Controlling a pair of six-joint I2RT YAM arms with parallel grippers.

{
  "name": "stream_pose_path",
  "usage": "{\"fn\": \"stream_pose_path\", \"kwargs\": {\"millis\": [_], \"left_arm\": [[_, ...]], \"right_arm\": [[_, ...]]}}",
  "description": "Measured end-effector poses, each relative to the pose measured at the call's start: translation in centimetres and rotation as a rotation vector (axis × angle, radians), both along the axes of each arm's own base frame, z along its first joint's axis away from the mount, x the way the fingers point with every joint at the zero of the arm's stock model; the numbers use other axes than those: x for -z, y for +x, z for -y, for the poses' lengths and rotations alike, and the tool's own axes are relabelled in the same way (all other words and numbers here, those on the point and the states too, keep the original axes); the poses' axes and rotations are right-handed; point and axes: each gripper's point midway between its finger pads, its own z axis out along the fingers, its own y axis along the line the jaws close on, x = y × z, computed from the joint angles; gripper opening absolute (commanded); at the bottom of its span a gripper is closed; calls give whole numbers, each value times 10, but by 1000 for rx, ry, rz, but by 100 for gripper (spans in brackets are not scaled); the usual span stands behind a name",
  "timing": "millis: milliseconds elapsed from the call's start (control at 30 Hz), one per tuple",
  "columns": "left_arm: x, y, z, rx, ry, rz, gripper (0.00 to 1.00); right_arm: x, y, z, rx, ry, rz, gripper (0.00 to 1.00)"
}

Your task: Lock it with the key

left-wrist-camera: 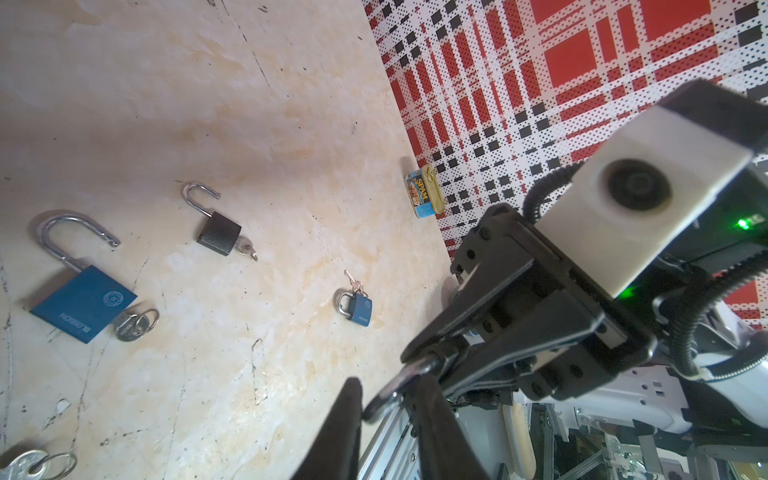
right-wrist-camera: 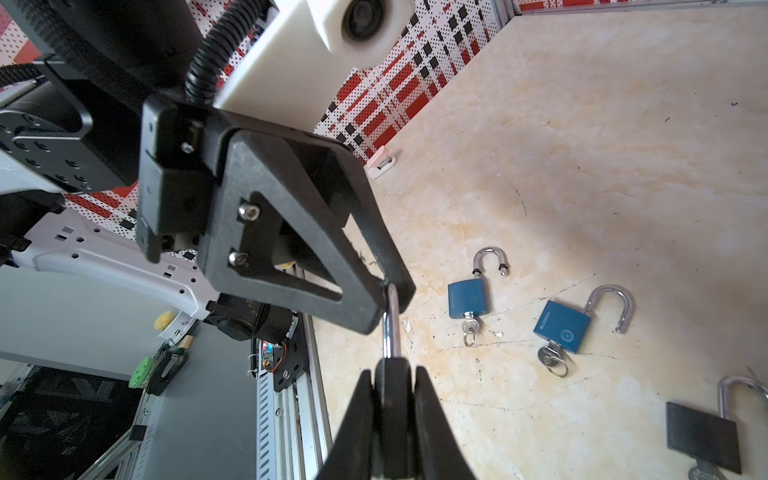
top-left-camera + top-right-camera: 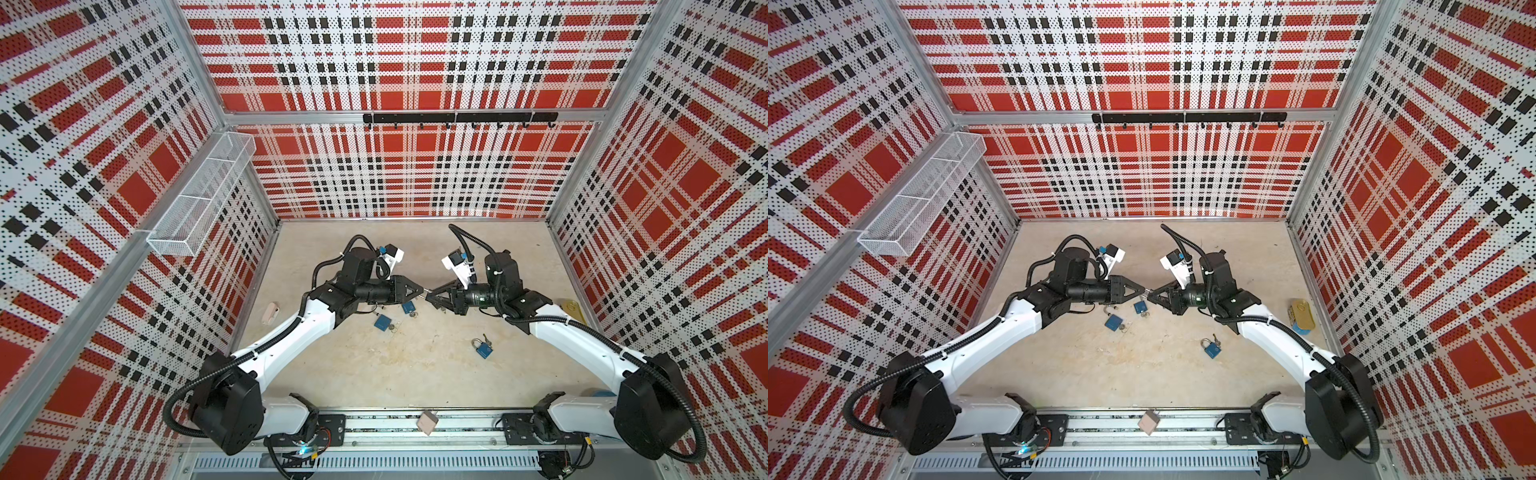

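Beige desk [image 3: 415,374], plaid walls [image 3: 415,174]. Right end effector [image 3: 431,292] clamps padlock [image 2: 392,368] body, likely bracing it; left end effector [image 2: 388,291] slightly parted around the shackle [image 2: 390,328]. Gripping or not, cannot tell.

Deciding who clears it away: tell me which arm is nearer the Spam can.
Right. The forearm of the right arm runs close beside the Spam can; the left arm reaches in from the opposite side, well away from it.
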Motion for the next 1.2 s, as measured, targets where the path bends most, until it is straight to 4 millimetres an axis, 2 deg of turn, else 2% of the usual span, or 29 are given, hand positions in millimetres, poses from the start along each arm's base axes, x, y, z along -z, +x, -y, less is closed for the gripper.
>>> {"fn": "stream_pose_path", "kwargs": {"millis": [333,867,1200], "left_arm": [[-1,0,-3,-5,-22,-6,21],[-17,4,-4,-7,-84,26,21],[-16,-4,-5,14,-105,24,21]], "right_arm": [[-2,-1,-1,-6,8,-10,0],[-9,-9,-6,-58,55,-53,0],[-10,-13,-8,-84,69,-79,0]]}}
